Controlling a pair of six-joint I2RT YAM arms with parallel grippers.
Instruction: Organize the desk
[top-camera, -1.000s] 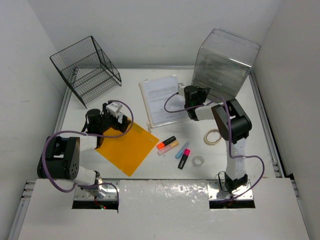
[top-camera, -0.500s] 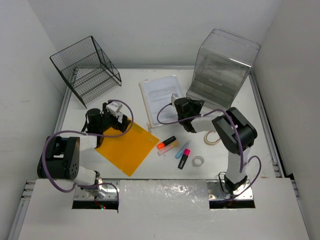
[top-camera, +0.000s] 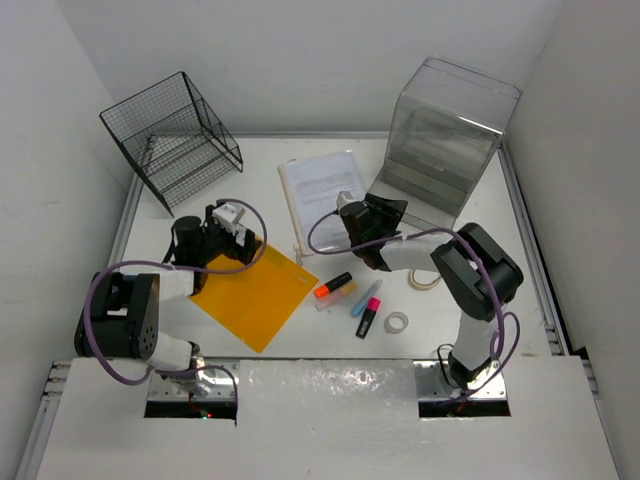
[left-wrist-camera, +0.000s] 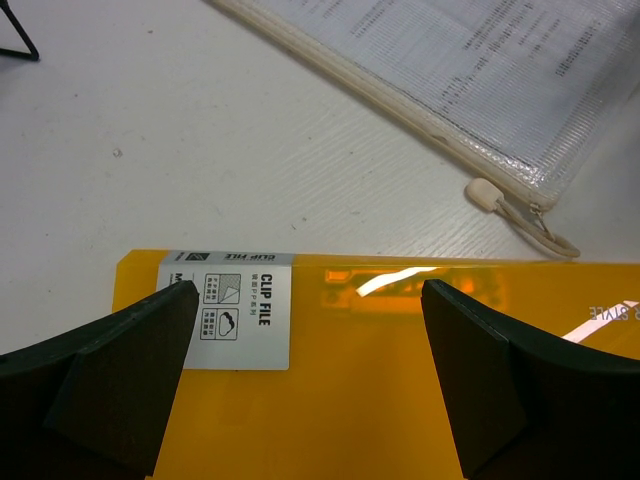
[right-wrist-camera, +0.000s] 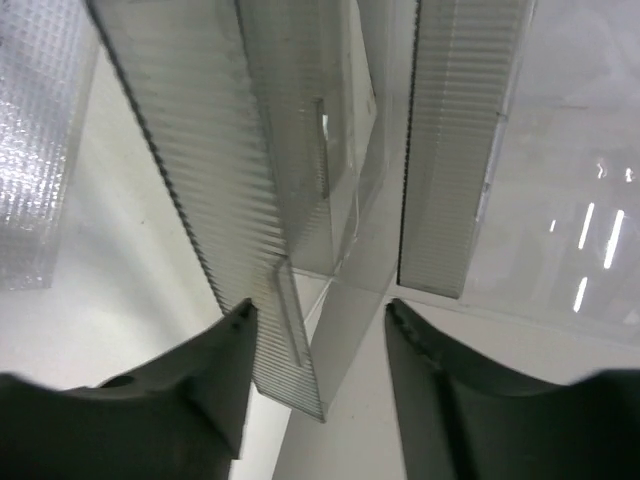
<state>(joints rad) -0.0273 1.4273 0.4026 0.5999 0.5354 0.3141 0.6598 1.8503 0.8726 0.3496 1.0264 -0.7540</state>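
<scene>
- White desk, edged with silver rails, spanning the overhead view from the arm bases at the near edge to the far wall, under everything else.
- Flat on its left-centre: orange clip file, set cornerwise, with a white label reading "CLIP FILE" near one corner.
- Just beyond the file, toward the middle: mesh zip pouch holding printed sheets, its zip pull near the file's edge yet apart from it.
- At middle front, a loose cluster: orange highlighter right beside a yellow highlighter, then blue highlighter and pink highlighter side by side.
- Just right of those: small tape roll, and farther back a larger tape ring, partly hidden by the right arm.
- At the far-left corner: black wire rack.
- At the far right: clear drawer box, one drawer jutting forward from its front.
- Left gripper low over the labelled corner of the clip file, jaws spread wide, only the file's surface between them (contact with it impossible to judge).
- Right gripper at the jutting drawer, jaws spread, a ribbed clear panel edge between them; touching or not, impossible to tell.
</scene>
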